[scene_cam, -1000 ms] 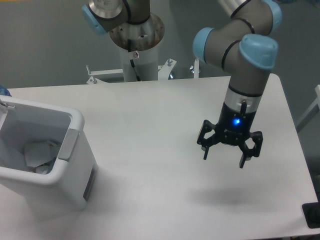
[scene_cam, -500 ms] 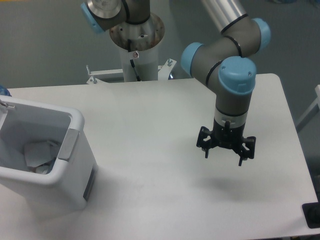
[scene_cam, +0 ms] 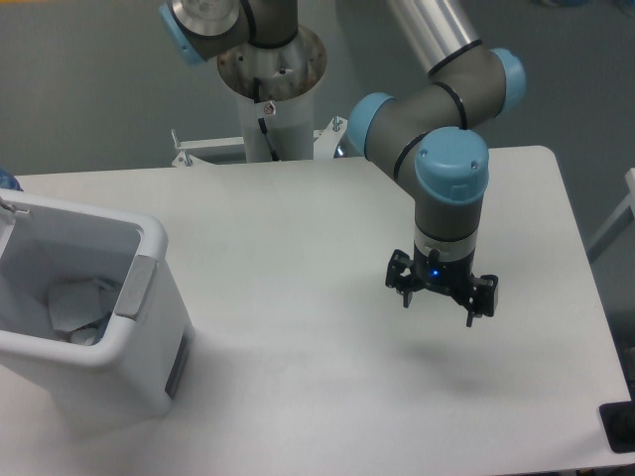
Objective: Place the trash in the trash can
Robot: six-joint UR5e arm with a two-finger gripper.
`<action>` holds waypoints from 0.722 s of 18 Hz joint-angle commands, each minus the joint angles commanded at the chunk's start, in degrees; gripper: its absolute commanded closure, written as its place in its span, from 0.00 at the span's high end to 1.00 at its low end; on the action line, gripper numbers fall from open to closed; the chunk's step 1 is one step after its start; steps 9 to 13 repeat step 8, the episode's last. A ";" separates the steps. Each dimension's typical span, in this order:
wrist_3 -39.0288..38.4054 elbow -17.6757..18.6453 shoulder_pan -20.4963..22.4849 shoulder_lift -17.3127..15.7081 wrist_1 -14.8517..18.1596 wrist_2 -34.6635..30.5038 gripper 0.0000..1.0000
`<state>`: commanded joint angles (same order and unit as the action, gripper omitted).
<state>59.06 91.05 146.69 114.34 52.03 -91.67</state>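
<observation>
The trash can (scene_cam: 149, 327) is a large white bin with a grey side panel at the left edge of the table. Inside it lies a crumpled white paper carton (scene_cam: 77, 305); what else lies under it I cannot make out. My gripper (scene_cam: 438, 309) hangs above the right half of the table, far from the bin. Its fingers are spread open and nothing is between them. A blue light glows on its body.
The arm's base column (scene_cam: 270, 99) stands behind the table's far edge. A dark block (scene_cam: 619, 426) sits at the table's front right corner. A blue object (scene_cam: 6, 181) peeks in at the left edge behind the bin.
The gripper has drifted slightly left and away from the camera, and the wrist has turned, while the upper arm swung leftward. The fingers stayed open and empty.
</observation>
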 joint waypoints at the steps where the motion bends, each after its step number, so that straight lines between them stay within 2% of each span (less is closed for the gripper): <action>1: 0.00 0.17 -0.09 0.00 0.00 -0.18 1.00; 13: -0.09 0.35 -0.44 0.26 0.00 -0.27 1.00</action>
